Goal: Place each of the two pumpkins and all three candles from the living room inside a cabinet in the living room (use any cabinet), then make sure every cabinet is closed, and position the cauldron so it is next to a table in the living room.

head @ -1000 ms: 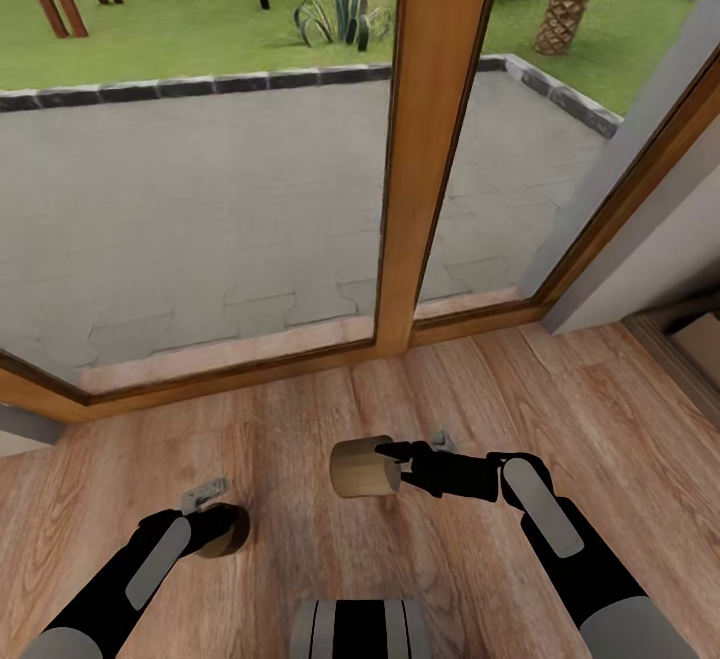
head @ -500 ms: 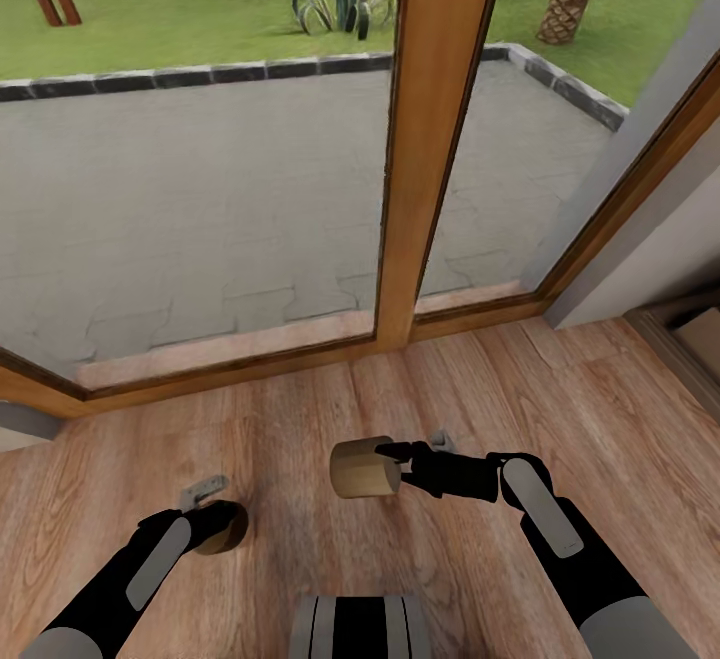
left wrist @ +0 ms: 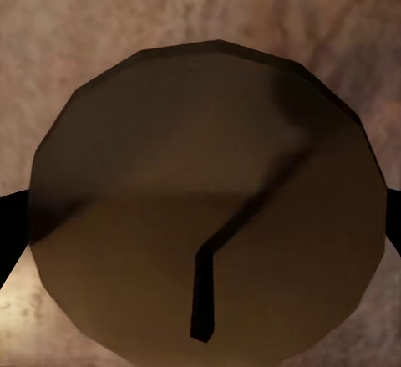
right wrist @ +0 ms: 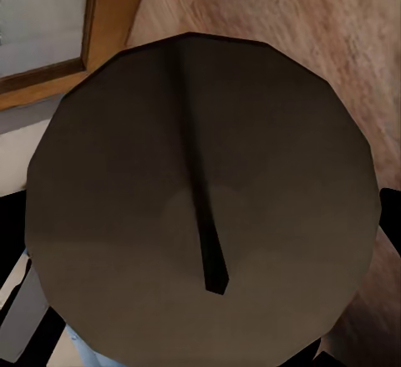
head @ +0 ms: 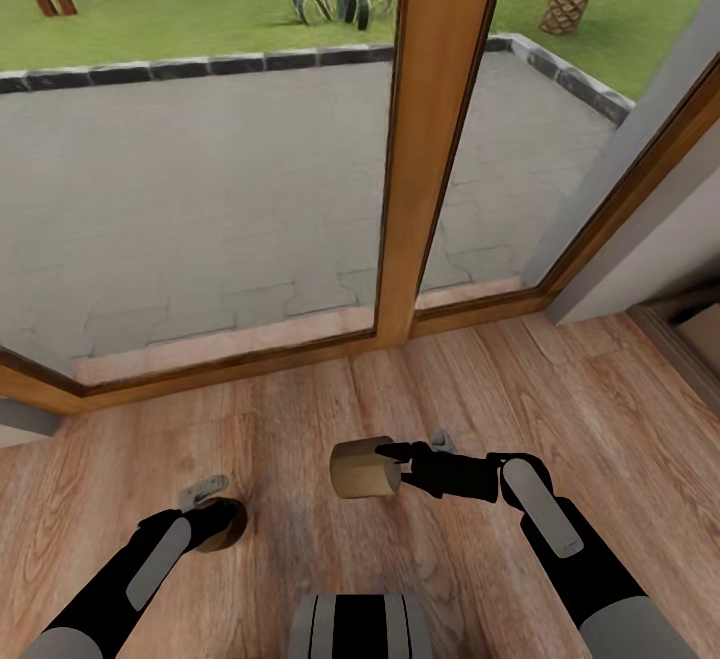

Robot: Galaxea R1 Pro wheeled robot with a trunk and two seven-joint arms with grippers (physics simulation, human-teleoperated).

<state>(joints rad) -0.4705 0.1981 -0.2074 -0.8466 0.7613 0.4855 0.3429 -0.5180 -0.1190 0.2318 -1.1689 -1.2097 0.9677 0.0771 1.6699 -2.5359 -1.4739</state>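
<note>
My right gripper (head: 392, 468) is shut on a stubby tan-brown candle (head: 361, 467), held on its side above the wood floor. In the right wrist view that candle's round end (right wrist: 200, 208) with its dark wick faces the camera. My left gripper (head: 222, 524) is shut on a darker candle (head: 228, 529), low at the left. The left wrist view looks straight onto this candle's top (left wrist: 209, 200) and wick, with floor behind it. The pumpkins, cabinet and cauldron are out of view.
A large window with a wide wooden mullion (head: 430, 129) and sill (head: 230, 359) stands just ahead, with paving and lawn outside. At the right, a grey wall corner (head: 640, 269) and a pale wooden edge (head: 690, 334) border the plank floor (head: 300, 409).
The whole head view has tipped slightly, so the window and garden sit a little higher in frame. Both arms and their candles keep the same pose.
</note>
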